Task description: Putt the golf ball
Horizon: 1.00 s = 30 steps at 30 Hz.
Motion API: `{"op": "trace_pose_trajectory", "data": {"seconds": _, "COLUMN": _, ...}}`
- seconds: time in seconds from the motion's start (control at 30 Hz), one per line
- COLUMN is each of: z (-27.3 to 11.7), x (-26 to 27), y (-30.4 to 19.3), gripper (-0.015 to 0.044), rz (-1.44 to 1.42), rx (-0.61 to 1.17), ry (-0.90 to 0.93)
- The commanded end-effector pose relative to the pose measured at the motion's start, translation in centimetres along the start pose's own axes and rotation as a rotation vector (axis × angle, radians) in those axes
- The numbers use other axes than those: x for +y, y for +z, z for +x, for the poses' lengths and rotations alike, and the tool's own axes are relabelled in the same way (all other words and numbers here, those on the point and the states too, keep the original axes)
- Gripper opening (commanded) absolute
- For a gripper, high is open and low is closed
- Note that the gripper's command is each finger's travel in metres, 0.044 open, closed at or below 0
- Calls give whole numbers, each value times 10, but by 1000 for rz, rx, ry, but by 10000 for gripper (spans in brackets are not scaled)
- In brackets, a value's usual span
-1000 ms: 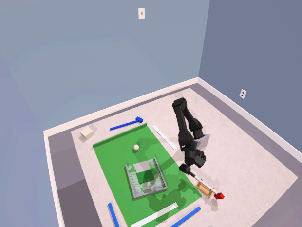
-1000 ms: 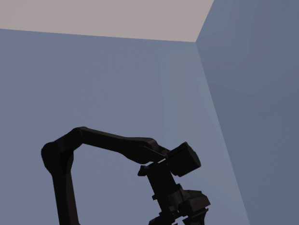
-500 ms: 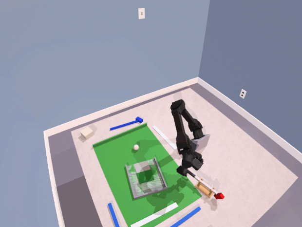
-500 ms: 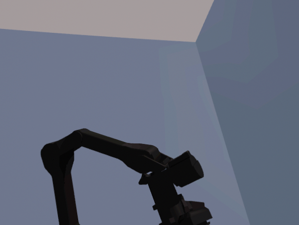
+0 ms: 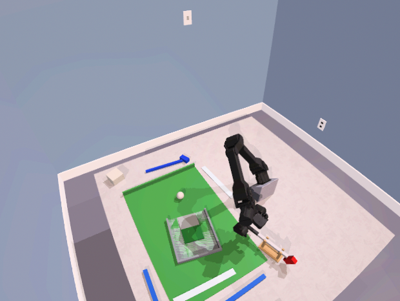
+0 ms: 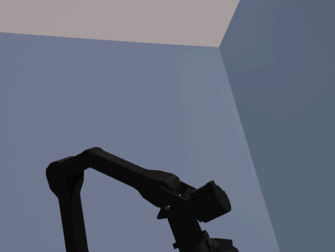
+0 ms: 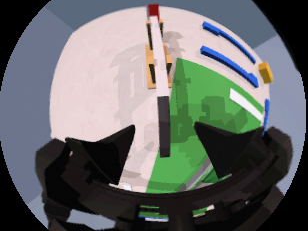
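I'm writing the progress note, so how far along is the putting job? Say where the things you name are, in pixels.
Nothing of the putt looks done: the golf ball [image 5: 180, 195] sits on the green mat [image 5: 145, 207] [image 7: 187, 99], off the ramp. In hand is the approach: the open gripper [image 7: 165, 126] is near the grip end of the red-headed putter [image 5: 290, 259] [image 7: 153, 12], which lies on its wooden rest [image 5: 275, 257] [image 7: 151, 83]. Grasping, lifting and putting remain.
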<state>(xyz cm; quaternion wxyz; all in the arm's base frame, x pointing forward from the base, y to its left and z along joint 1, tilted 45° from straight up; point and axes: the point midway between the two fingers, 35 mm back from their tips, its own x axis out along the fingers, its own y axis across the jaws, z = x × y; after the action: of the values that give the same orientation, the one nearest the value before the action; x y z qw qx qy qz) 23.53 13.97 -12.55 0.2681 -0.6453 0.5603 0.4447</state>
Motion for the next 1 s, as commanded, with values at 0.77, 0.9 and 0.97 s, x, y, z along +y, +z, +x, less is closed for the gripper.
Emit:
{"op": "trace_pose_trajectory", "data": {"seconds": 0.77, "z": 21, "x": 0, "y": -7, "gripper": 282, "rz": 1, "rx": 2, "ry": 2}}
{"op": "trace_pose_trajectory", "data": {"seconds": 0.9, "z": 21, "x": 0, "y": -7, "gripper": 177, "rz": 1, "rx": 2, "ry": 2}}
{"op": "trace_pose_trajectory", "data": {"seconds": 0.97, "z": 21, "x": 0, "y": -7, "gripper": 125, "rz": 1, "rx": 2, "ry": 2}}
